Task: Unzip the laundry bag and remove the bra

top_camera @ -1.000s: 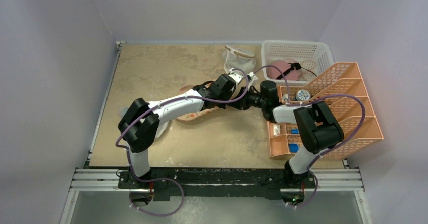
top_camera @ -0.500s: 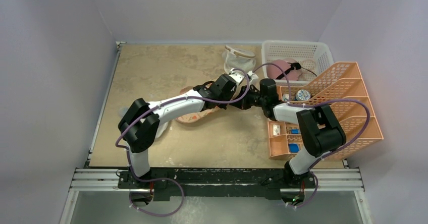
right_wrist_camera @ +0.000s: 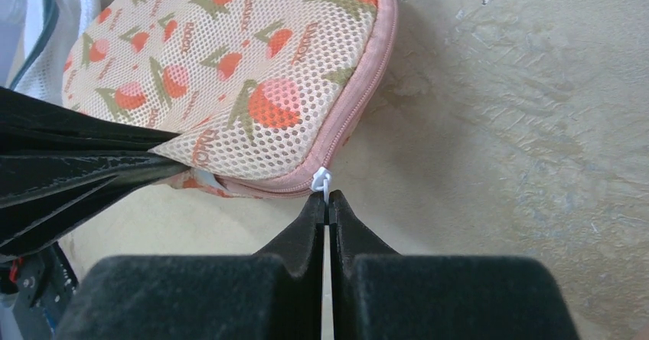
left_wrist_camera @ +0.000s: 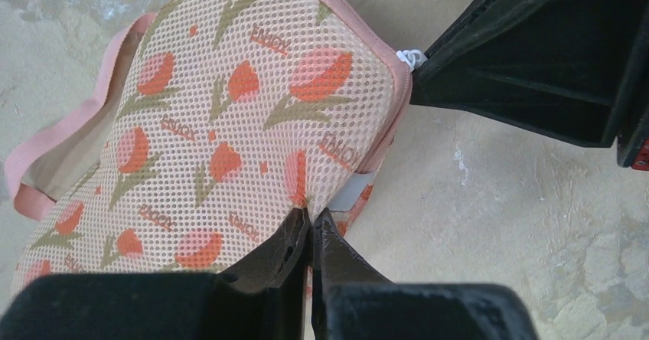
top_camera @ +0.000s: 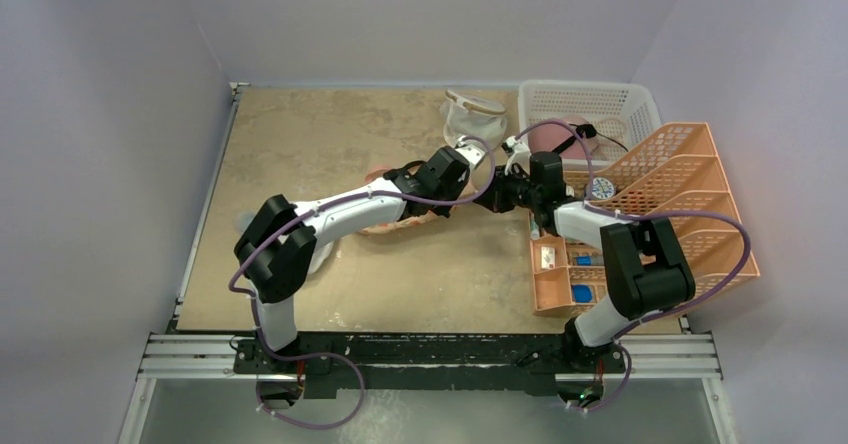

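Left gripper (left_wrist_camera: 310, 221) pinches the laundry bag (left_wrist_camera: 229, 110) mesh, right gripper (right_wrist_camera: 327, 202) pinches its zip pull (right_wrist_camera: 321, 179); white basket (top_camera: 590, 99) sits at two o'clock; printed lettering reads "ENJOY".

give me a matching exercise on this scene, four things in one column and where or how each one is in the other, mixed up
1 left tool
2 right tool
3 laundry bag
4 white basket

a far right corner of the table
b shut on the white zip pull
c lying between both tools
d shut on peach mesh fabric

Pairs: 1-d, 2-b, 3-c, 4-a
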### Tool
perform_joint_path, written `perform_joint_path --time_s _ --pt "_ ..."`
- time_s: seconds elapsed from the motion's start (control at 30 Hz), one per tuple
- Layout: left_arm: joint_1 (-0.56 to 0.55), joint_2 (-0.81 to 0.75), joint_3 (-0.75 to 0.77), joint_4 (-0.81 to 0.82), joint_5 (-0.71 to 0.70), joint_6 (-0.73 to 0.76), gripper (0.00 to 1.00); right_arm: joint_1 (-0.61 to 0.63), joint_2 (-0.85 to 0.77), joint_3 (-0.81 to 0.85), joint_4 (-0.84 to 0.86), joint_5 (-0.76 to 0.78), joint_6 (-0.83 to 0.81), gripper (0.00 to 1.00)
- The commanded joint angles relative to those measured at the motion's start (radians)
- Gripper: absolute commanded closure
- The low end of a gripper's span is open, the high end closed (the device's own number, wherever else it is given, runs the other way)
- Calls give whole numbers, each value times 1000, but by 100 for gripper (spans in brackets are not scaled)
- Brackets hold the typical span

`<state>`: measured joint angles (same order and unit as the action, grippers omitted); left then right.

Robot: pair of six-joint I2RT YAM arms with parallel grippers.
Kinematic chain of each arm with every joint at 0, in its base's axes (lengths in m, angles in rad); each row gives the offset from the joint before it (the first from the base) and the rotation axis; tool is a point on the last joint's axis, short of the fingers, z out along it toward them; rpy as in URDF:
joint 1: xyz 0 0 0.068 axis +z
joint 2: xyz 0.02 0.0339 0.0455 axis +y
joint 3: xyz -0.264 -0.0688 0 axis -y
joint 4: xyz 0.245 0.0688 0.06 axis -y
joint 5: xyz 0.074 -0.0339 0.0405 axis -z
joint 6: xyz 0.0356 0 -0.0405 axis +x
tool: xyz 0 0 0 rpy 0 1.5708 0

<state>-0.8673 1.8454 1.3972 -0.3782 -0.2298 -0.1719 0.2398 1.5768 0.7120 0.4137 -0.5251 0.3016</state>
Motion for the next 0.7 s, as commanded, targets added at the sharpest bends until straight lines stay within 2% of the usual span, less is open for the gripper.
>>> perform_joint_path --time_s 0.0,0.13,0.27,0.5,0.57,0.67 --pt "5 -8 53 -41 -27 14 89 -19 -61 -20 85 -87 36 100" --pt "5 -45 36 -17 94 20 57 -9 -90 -94 213 -192 146 100" --pt "4 -95 -7 50 238 12 44 26 -115 -124 264 -208 198 100" --pt "5 -70 13 29 237 2 43 59 -139 -139 300 -224 248 100" --pt "6 -75 10 31 222 0 46 69 -144 -139 300 -222 253 100" --pt "4 -79 10 25 170 4 56 76 -153 -138 287 -214 251 100"
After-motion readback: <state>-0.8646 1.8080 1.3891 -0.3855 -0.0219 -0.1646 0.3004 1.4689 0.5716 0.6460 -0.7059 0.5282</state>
